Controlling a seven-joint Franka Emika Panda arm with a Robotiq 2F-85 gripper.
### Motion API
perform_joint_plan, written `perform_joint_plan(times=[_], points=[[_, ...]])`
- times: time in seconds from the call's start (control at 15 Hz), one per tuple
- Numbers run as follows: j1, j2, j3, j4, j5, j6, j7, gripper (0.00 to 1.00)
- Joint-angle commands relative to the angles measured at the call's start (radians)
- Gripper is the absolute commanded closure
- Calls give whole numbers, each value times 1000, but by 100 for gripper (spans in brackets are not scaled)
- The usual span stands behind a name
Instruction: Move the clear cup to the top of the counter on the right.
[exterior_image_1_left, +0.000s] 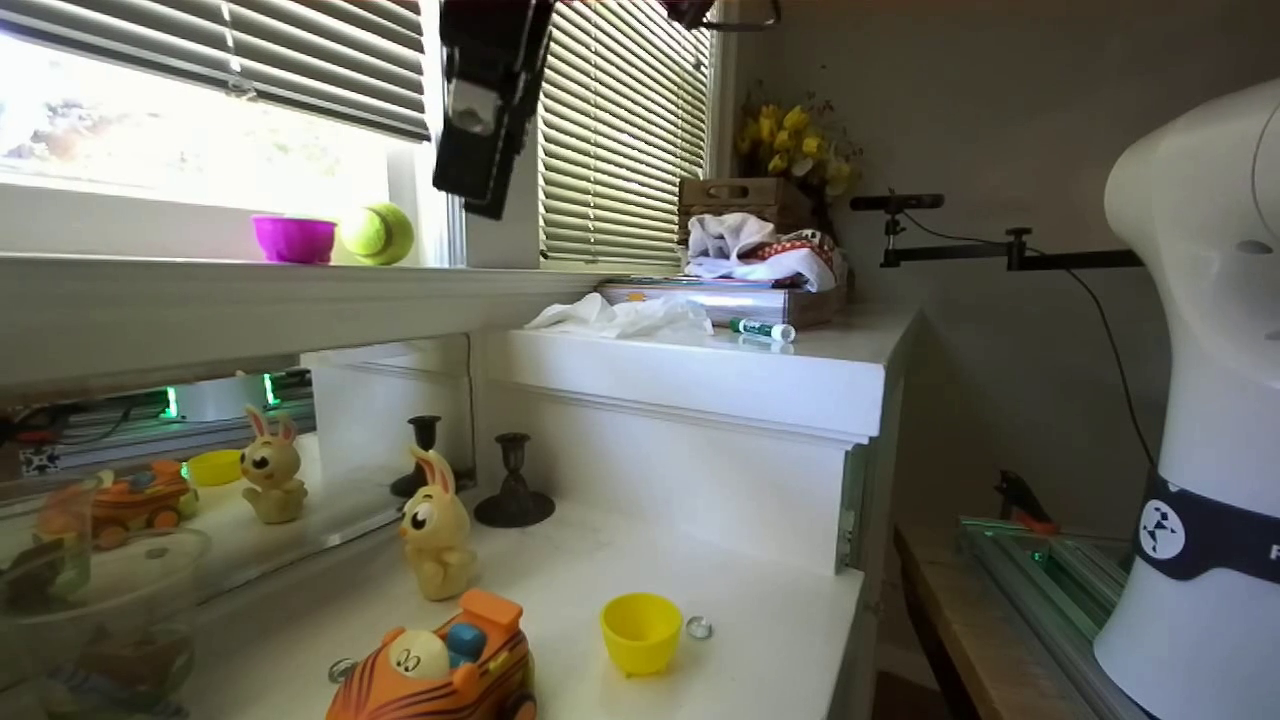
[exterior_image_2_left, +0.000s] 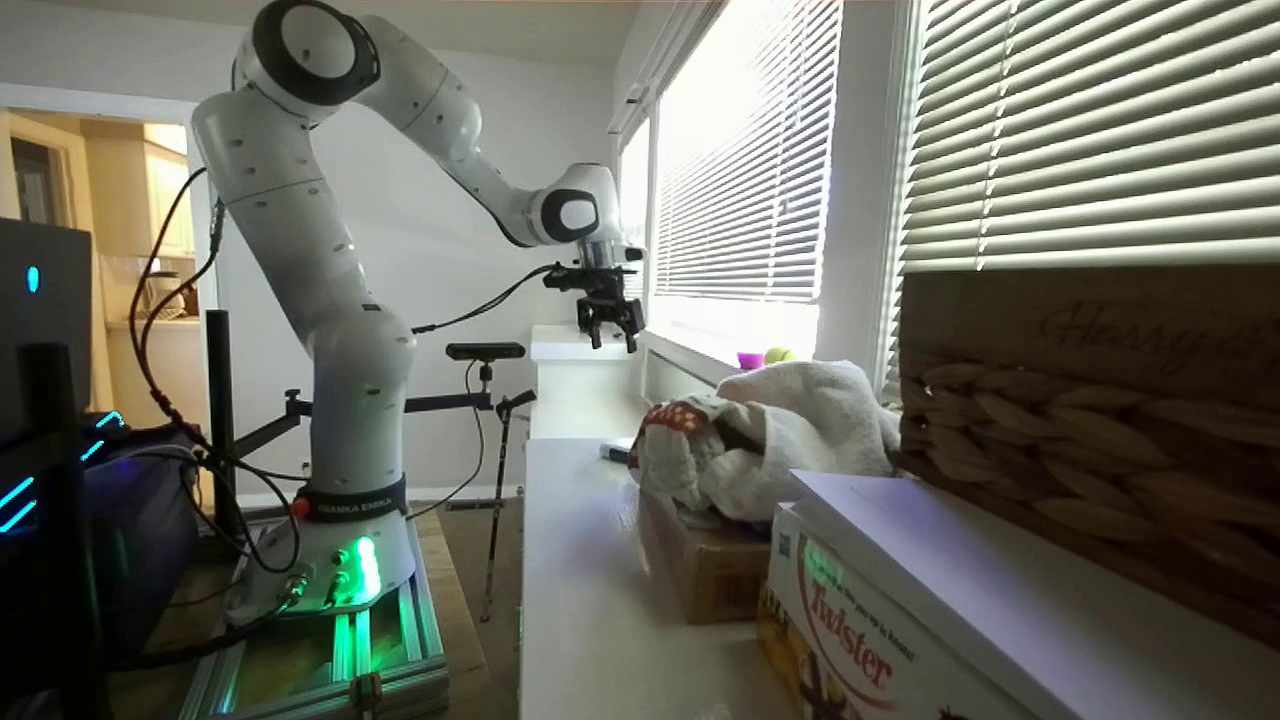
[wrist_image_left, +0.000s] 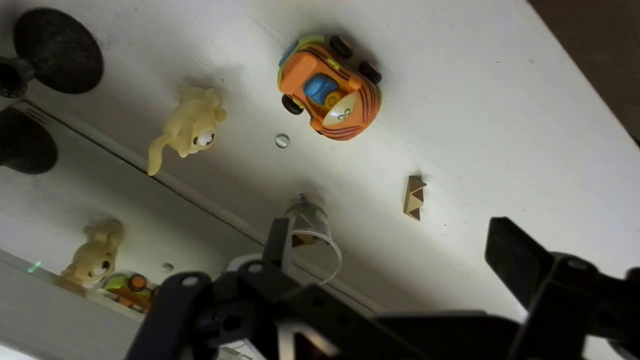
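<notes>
The clear cup (wrist_image_left: 327, 235) stands on the lower white worktop by the mirrored back wall. In the wrist view one finger covers part of its side; coloured shapes show in or through it. In an exterior view the cup (exterior_image_1_left: 110, 640) is at the near left corner, partly cut off. My gripper (wrist_image_left: 392, 242) is open with nothing between its fingers. It hangs well above the worktop, apart from the cup, and also shows in an exterior view (exterior_image_2_left: 614, 343). The counter (exterior_image_1_left: 690, 370) is the tall white block right of the worktop; its flat top shows in an exterior view (exterior_image_2_left: 585, 580).
On the worktop are an orange toy car (exterior_image_1_left: 440, 665), a toy rabbit (exterior_image_1_left: 438, 530), a yellow cup (exterior_image_1_left: 641, 635), a dark candlestick (exterior_image_1_left: 514, 490) and a small brown jagged piece (wrist_image_left: 414, 198). The counter top holds tissue (exterior_image_1_left: 630, 315), a green tube (exterior_image_1_left: 762, 330), cloths (exterior_image_2_left: 780, 430) and boxes (exterior_image_2_left: 850, 620).
</notes>
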Motion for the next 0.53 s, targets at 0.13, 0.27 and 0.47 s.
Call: perform_joint_plan(times=[0.13,0.27,0.47], points=[[41,67,-68,14,94,35,-183,0],[39,100,-73,28,99,35,-207,0],[41,112,-71,38,100,35,-208,0]])
